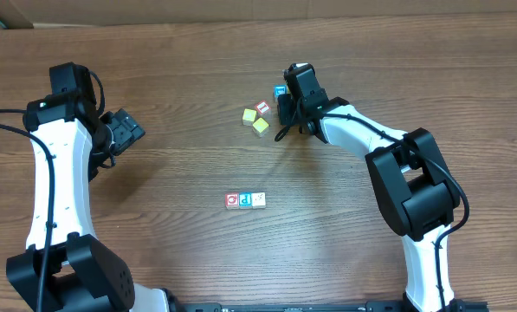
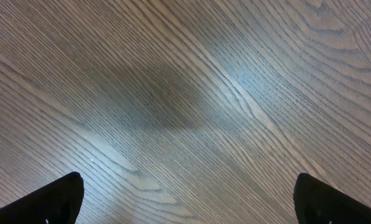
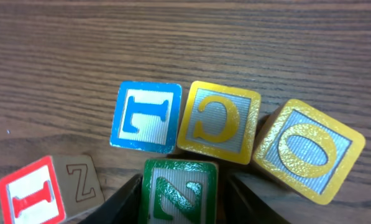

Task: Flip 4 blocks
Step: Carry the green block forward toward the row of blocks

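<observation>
Three of the blocks lie in a row near the table's middle: a red-framed Q [image 1: 233, 200], a blue P [image 1: 246, 200] and a pale one [image 1: 259, 199]. The green Z block [image 3: 179, 190] sits between the black fingers of my right gripper [image 3: 182, 186], which hug its two sides; in the overhead view that gripper [image 1: 284, 107] hides it. My left gripper [image 1: 128, 130] hangs far to the left, its fingertips [image 2: 54, 199] wide apart over bare wood, nothing between them.
Packed against the green block are a blue T cube [image 3: 146, 117], a yellow C cube [image 3: 218, 121] and a yellow O cube [image 3: 309, 149]; a red I cube [image 3: 33, 193] lies a little apart. Overhead, loose cubes [image 1: 260, 126] lie just left of the right gripper.
</observation>
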